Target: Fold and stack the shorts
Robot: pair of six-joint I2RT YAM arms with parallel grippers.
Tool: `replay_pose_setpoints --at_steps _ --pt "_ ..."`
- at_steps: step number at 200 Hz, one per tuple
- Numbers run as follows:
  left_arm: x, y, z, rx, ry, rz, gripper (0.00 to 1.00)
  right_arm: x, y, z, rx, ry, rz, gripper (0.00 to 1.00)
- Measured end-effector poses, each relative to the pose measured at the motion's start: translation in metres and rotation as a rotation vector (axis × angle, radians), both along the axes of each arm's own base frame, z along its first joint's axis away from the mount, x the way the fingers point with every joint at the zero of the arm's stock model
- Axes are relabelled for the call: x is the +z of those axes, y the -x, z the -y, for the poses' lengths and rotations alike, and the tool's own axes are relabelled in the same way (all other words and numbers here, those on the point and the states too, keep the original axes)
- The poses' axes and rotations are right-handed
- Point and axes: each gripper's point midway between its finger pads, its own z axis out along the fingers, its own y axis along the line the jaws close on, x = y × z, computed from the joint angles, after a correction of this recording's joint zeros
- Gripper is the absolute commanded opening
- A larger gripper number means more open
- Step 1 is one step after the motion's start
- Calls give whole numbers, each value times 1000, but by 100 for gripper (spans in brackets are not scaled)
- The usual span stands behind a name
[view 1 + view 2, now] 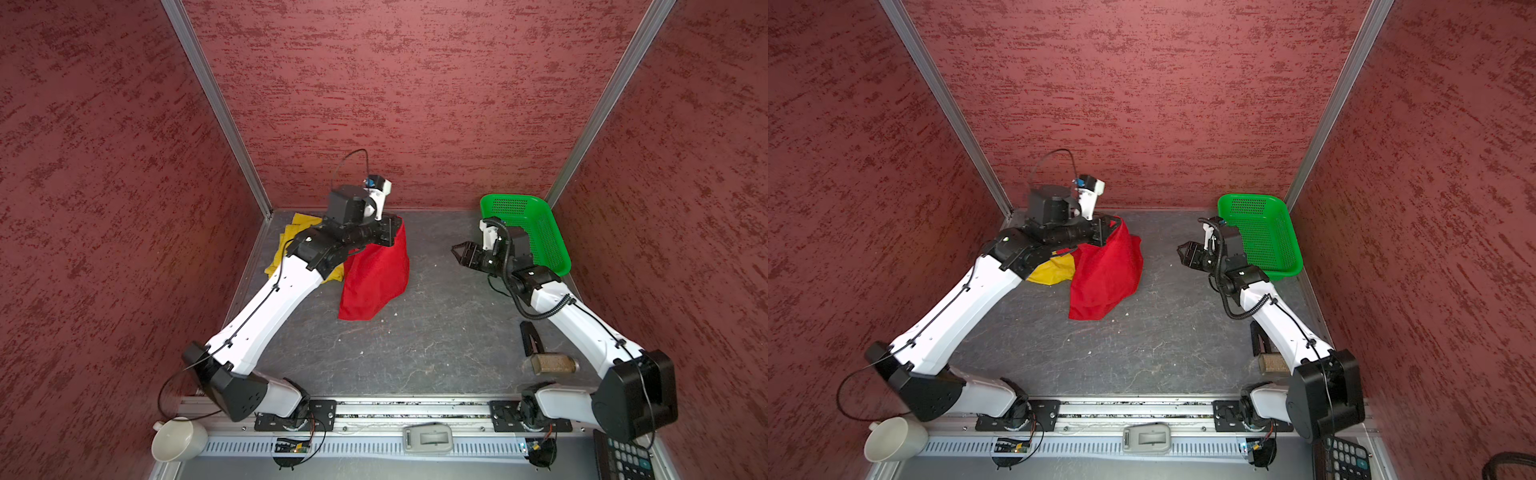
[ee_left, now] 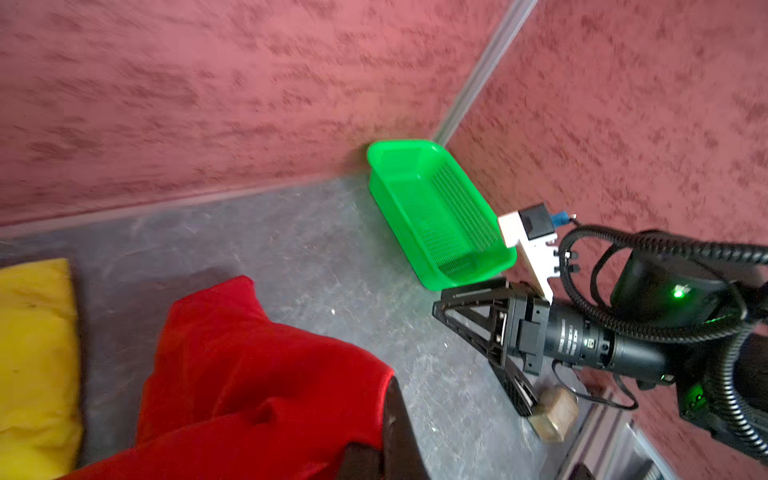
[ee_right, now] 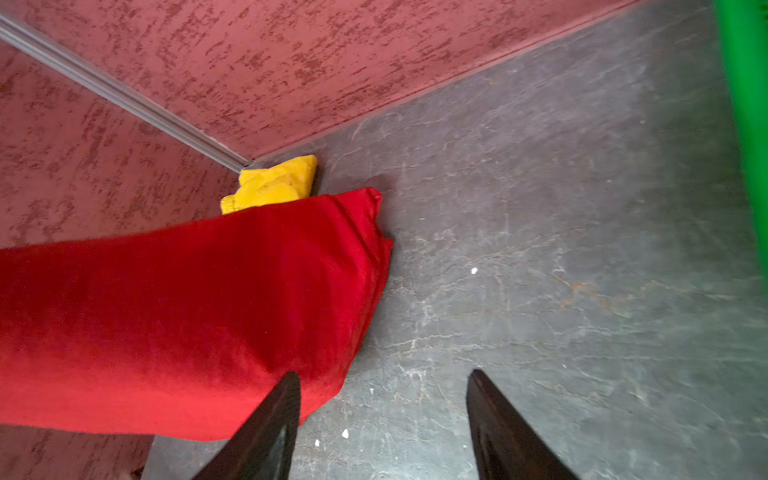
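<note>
Your left end effector [image 1: 392,230] is clenched on the top edge of the red shorts [image 1: 374,274]. The cloth hangs from it like a tent, and its lower hem rests on the surface [image 1: 415,332] toward 6 o'clock. In the left wrist view red fabric drapes over a dark finger [image 2: 395,415].

The yellow shorts [image 1: 291,245] lie folded in the far corner at 10 o'clock. They sit under your left arm, and the red pair hangs to their right.

Your right end effector [image 1: 459,249] is released, with its jaws spread and nothing between them. It sits at 3 o'clock from the red shorts, apart from them and pointing their way.

The basket [image 1: 515,198] stands in the 2 o'clock corner, just behind your right wrist and against the side wall. Bare surface lies between the red shorts and the right end effector, and more runs from the middle toward 6 o'clock. At 4 o'clock a small brown block [image 1: 552,363] and a black piece [image 1: 530,338] lie beside your right arm.

The surface is dark grey, veined and scuffed, with a few white crumbs on it. Red-brown textured walls close it in on three sides, with metal posts in the far corners. A rail runs along the 6 o'clock edge, with a white cup [image 1: 178,440] at its 7 o'clock end.
</note>
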Motion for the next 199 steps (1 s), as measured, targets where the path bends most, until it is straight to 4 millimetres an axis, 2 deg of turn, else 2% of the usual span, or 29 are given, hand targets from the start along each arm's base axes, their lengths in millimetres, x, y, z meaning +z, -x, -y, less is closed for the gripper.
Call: replay_pose_setpoints --at_steps 11,29,42,53,66,82,101,117,136,162,180,199 --pt "-31 2 32 -68 -44 -60 61 -8 4 9 -32 26 -26 66" --pt "-90 10 76 -160 -135 -175 73 -16 10 23 -77 75 -59 67" --pt "-124 20 89 -195 -185 -252 79 -15 15 29 -94 102 -60 69" --pt "-141 25 87 -197 -208 -295 80 -12 19 31 -94 113 -54 71" --pt "-148 23 73 -164 -199 -327 81 -8 22 30 -80 124 -41 73" --pt "-145 14 38 -78 -150 -356 81 -10 26 20 -37 147 -35 73" --pt "-138 -1 -24 87 -52 -371 81 -26 32 -6 55 189 -57 75" --pt "-142 -12 -82 250 15 -383 82 -44 34 -31 145 237 -92 76" --pt "-163 -12 -121 356 53 -416 83 -60 29 -60 235 281 -114 77" --pt "-207 -7 -144 404 63 -479 84 -74 19 -95 329 295 -117 78" --pt "-229 -7 -142 360 53 -488 87 -85 16 -111 375 287 -120 78" --pt "-237 -18 -133 291 35 -438 89 -94 15 -116 396 287 -126 78"
